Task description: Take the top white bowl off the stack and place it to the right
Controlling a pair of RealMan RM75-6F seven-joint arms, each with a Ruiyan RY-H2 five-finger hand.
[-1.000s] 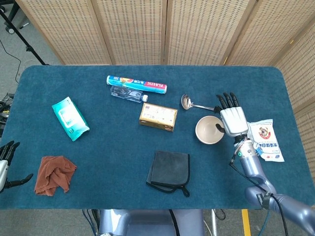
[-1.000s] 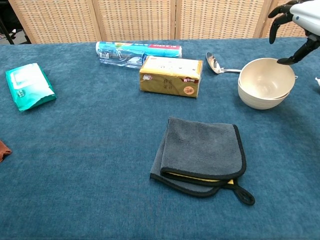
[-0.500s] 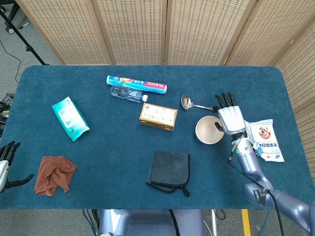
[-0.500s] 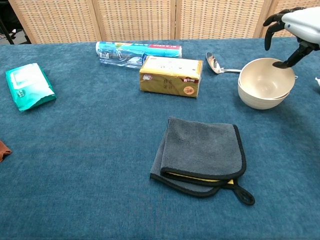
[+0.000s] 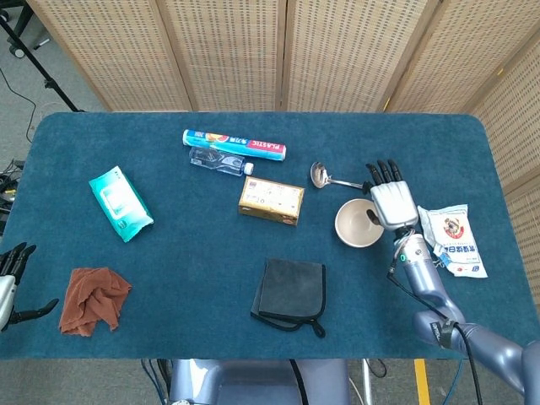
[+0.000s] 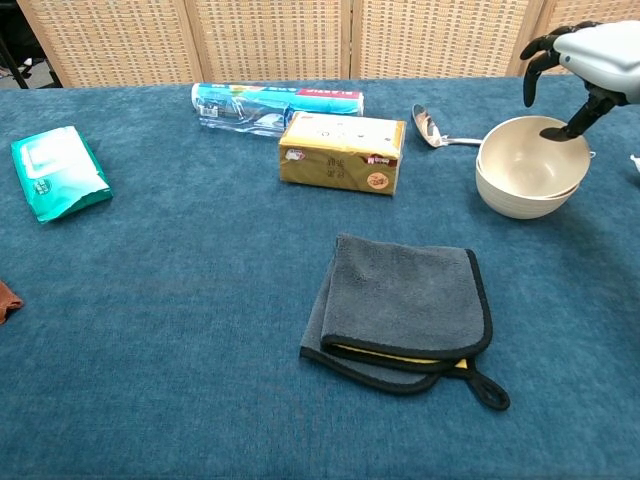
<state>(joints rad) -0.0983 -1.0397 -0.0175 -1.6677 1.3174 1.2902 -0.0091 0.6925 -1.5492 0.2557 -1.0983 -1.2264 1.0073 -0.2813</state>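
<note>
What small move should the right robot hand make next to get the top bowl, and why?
Probably lower a little and close on the far-right rim. The right robot hand hangs over the top white bowl with its thumb reaching into the bowl and its fingers spread beyond the rim, holding nothing. The bowl still sits nested in the lower bowl.

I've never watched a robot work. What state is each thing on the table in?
White bowls: stacked, upright, top one not lifted.
Right hand: fingers spread over the bowls, thumb inside the rim.
Left hand: open, idle at the table edge.
Grey cloth: folded.
Brown rag: crumpled.
Ladle: lying flat.
</note>
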